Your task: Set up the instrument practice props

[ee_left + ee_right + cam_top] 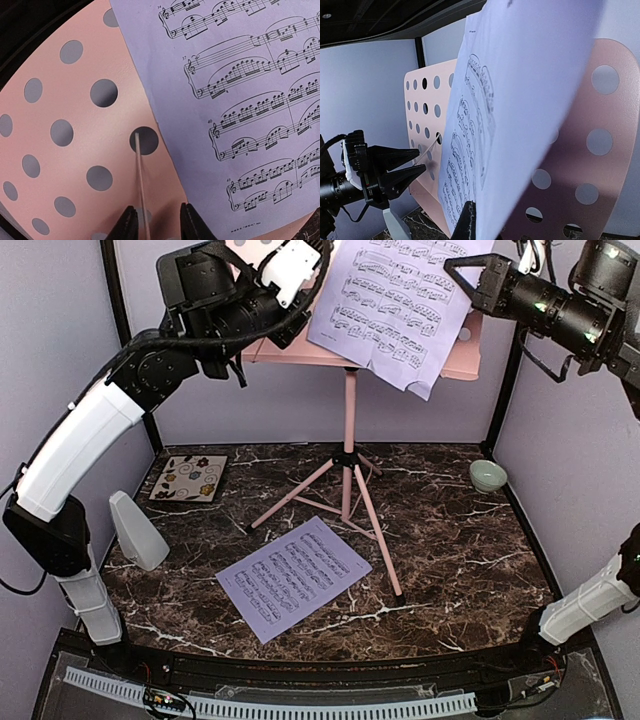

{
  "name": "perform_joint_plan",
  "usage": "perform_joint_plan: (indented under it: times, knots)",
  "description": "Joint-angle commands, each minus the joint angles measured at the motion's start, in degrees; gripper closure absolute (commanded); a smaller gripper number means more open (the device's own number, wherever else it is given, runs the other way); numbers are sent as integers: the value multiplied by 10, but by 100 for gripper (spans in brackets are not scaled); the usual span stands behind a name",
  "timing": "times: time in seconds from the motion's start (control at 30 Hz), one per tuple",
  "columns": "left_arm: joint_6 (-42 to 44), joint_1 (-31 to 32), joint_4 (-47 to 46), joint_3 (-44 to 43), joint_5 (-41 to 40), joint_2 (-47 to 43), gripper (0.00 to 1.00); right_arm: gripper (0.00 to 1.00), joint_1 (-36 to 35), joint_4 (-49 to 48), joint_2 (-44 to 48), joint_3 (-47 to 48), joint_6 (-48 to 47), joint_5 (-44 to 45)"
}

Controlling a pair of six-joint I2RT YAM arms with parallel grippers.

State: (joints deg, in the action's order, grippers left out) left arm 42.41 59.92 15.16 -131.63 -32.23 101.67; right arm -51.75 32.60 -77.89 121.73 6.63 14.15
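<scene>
Pinching a pale lavender sheet-music page [395,300] by its edge, the right gripper [452,267] is clenched at upper right of the overhead view. The left gripper [159,216] has its jaws parted astride a thin pink rod [141,175] against the perforated pink music stand plate [75,100], upper centre.

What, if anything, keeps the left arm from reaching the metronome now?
Probably nothing: the metronome stands unobstructed beside that arm's base. The left gripper is up at the music stand plate and would have to come down.
</scene>
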Motion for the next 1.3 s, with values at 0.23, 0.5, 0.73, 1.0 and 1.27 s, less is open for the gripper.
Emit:
perform_joint_plan:
  times: [0.23, 0.5, 0.73, 1.0, 1.27]
  knots:
    - [62, -5, -5, -32, -31, 15, 74, 100, 1, -24, -2, 11, -6, 9]
    - [46, -15, 1, -33, -11, 12, 85, 100, 1, -24, -3, 9, -12, 25]
    - [41, -23, 3, -31, -15, 11, 99, 100, 1, -24, -3, 8, -16, 41]
    - [45, -24, -23, -23, -11, 2, 100, 100, 1, -25, -1, 2, -20, 48]
    - [29, -26, -97, 76, 44, -60, 100, 100, 1, -28, 0, -2, -26, 53]
